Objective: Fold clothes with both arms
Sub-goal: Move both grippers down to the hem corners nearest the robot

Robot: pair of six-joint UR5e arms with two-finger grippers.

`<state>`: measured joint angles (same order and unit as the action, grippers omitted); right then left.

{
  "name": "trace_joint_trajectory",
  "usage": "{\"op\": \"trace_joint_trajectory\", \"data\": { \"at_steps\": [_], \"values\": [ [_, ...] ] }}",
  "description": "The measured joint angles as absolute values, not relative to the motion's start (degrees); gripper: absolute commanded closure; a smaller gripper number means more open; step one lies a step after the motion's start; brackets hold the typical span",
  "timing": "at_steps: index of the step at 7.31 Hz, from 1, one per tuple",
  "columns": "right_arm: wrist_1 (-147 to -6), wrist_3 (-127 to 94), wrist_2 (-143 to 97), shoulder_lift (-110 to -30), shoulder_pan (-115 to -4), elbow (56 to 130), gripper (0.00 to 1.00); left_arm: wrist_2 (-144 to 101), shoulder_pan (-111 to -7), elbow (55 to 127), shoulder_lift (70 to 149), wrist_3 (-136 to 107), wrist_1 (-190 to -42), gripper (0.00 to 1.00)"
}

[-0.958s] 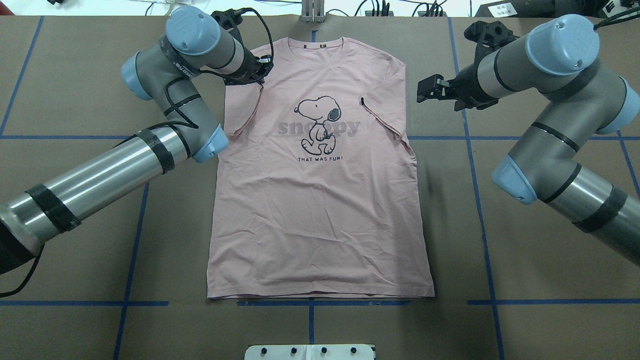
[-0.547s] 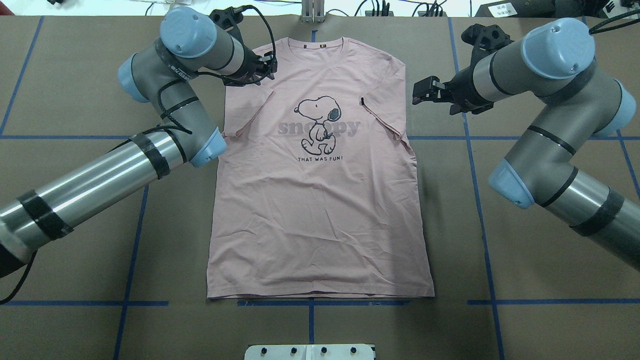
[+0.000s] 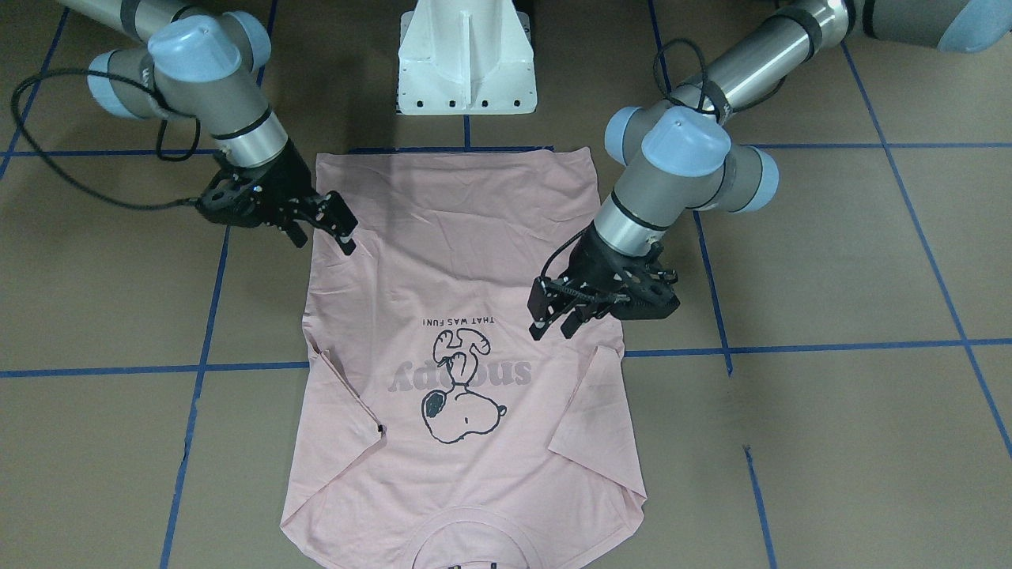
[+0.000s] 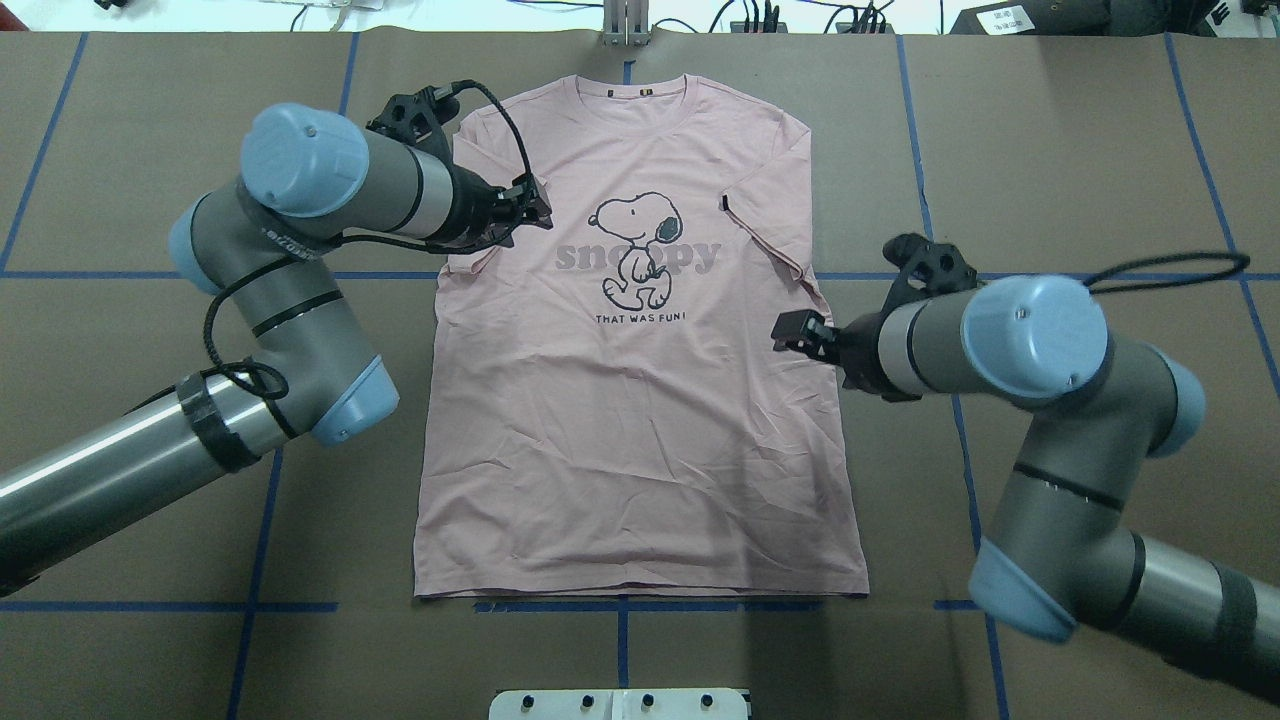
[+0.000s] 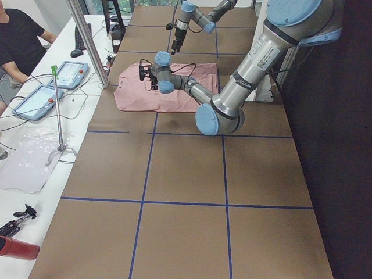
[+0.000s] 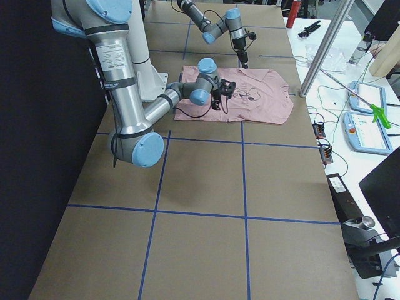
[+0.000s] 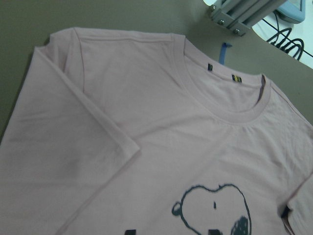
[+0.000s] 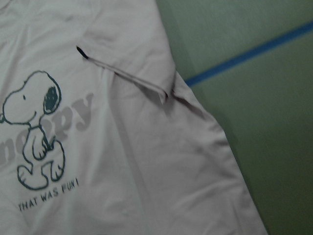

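A pale pink T-shirt [image 4: 640,430] lay flat and face up on the brown bench [image 4: 1050,150], neck at the far edge and hem nearest the robot, both short sleeves folded in over the chest. Its print showed a dark-outlined cartoon dog [image 4: 640,245] walking across the grey word "snoopy" [image 4: 575,258], with the caption "THAT WAS FUN!" [image 4: 640,318] in small dark capitals beneath. Two small neck tags [image 7: 236,78] were too small to read. The left tool [image 3: 551,325] hung over the shirt's folded right sleeve, jaws parted and gripping nothing. The right tool [image 4: 792,332] hung at the shirt's left side edge below the sleeve, likewise parted and empty. Blue tape lines [image 4: 120,274] crossed the bench.
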<state>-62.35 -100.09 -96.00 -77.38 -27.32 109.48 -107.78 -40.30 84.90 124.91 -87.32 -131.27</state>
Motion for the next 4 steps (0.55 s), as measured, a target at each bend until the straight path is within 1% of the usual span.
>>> {"op": "trace_joint_trajectory", "data": {
  "at_steps": [1,2,4],
  "values": [
    [-63.52,-106.30,-88.14,-80.66,-19.57,113.07,0.19,-107.76,-39.49,88.97,122.20,-87.66,-130.48,0.38],
    [-67.32,-109.90,-82.87,-82.17,-14.06,115.72,0.22,-107.73,-39.02,90.78,120.80,-87.81,-130.11,0.38],
    [-74.95,-113.70,-77.51,-83.24,-8.25,118.55,0.23,-107.73,-38.72,91.64,119.84,-87.88,-129.93,0.37]
  ]
}}
